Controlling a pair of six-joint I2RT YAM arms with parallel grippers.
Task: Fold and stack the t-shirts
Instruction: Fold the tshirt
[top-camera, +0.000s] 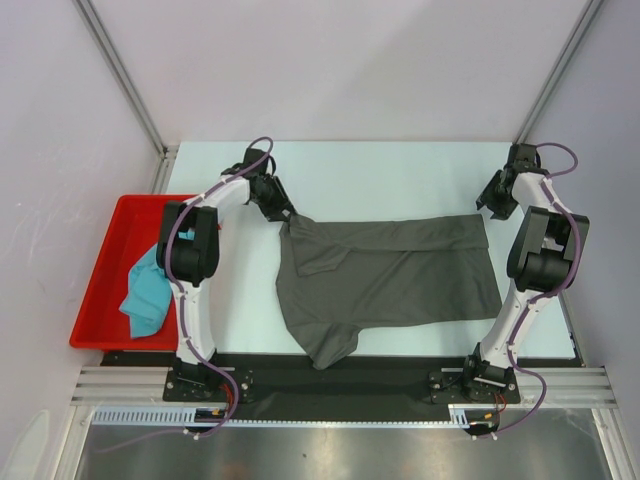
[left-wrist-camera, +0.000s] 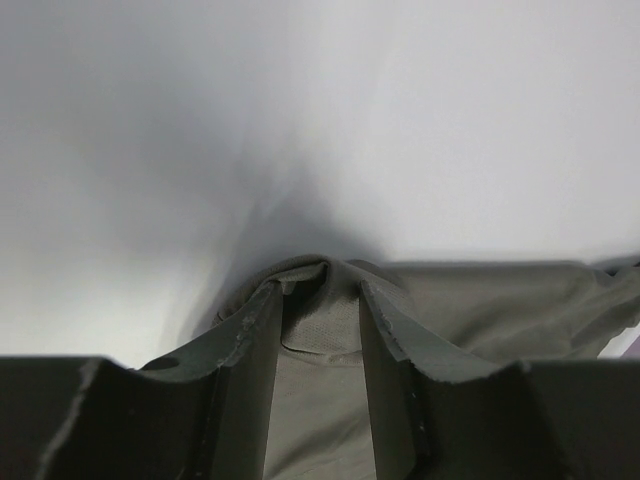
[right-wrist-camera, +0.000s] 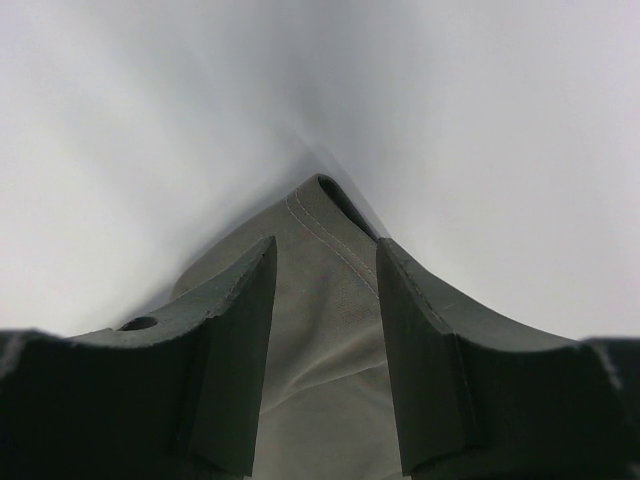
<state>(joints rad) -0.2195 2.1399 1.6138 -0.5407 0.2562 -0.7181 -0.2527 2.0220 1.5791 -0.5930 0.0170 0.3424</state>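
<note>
White table (top-camera: 400, 170): grey tee (top-camera: 400, 272) spread, L end effector (top-camera: 287, 214) part open at corner.

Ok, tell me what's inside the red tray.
The teal t-shirt lies crumpled inside the red tray, partly hidden behind the left arm. Whatever is under the cloth or behind that arm cannot be seen.

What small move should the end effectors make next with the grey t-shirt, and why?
Probably lift both far corners, starting a fold toward the near edge: the left end effector is part open around one corner of the dark grey t-shirt, and cloth lies between the fingers of the right end effector.
</note>
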